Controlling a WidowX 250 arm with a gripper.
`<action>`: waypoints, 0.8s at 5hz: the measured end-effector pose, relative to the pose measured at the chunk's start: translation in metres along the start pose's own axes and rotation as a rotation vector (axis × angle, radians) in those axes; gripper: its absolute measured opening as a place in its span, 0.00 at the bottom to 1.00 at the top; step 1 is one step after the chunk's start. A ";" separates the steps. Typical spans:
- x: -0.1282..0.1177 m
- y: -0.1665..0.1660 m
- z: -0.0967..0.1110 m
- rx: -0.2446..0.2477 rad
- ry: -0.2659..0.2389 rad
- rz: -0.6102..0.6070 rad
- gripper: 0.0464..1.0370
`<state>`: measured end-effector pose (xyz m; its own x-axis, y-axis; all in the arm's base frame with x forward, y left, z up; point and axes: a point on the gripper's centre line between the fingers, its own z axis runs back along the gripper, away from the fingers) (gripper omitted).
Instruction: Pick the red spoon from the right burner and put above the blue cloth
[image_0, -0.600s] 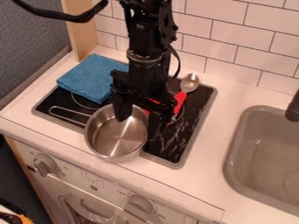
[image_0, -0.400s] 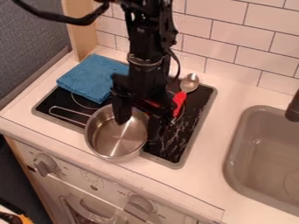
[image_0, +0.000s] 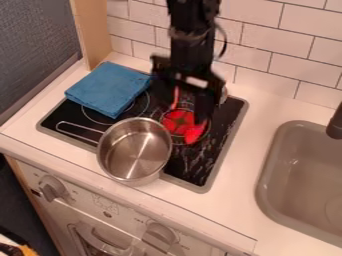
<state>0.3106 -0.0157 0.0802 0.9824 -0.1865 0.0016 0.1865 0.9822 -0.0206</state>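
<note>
The black gripper (image_0: 184, 102) hangs open over the back right of the black stovetop, its two fingers wide apart. The spoon's red handle (image_0: 194, 134) lies on the right burner (image_0: 179, 120), just below the right finger. Much of the spoon is hidden behind that finger; a bit of its metal bowl seems to peek out to the right. A thin red strip shows between the fingers, and I cannot tell what it belongs to. The folded blue cloth (image_0: 107, 89) lies on the back left of the stove, left of the gripper.
A metal pot (image_0: 133, 152) stands on the front of the stove, its wire handle pointing left. The grey sink (image_0: 300, 175) is at the right. Behind the counter (image_0: 250, 165) rises a white tiled wall (image_0: 267, 45).
The gripper has moved back and to the right, off the pot. More of the right burner now shows, while the spoon's bowl and upper handle have become mostly covered.
</note>
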 end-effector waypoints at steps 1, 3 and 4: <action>0.026 0.006 0.002 0.031 -0.034 0.016 0.96; 0.039 -0.002 -0.059 0.062 0.014 0.071 0.96; 0.039 -0.005 -0.074 0.041 -0.019 0.136 0.96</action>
<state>0.3482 -0.0294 0.0060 0.9984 -0.0516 0.0209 0.0512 0.9985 0.0194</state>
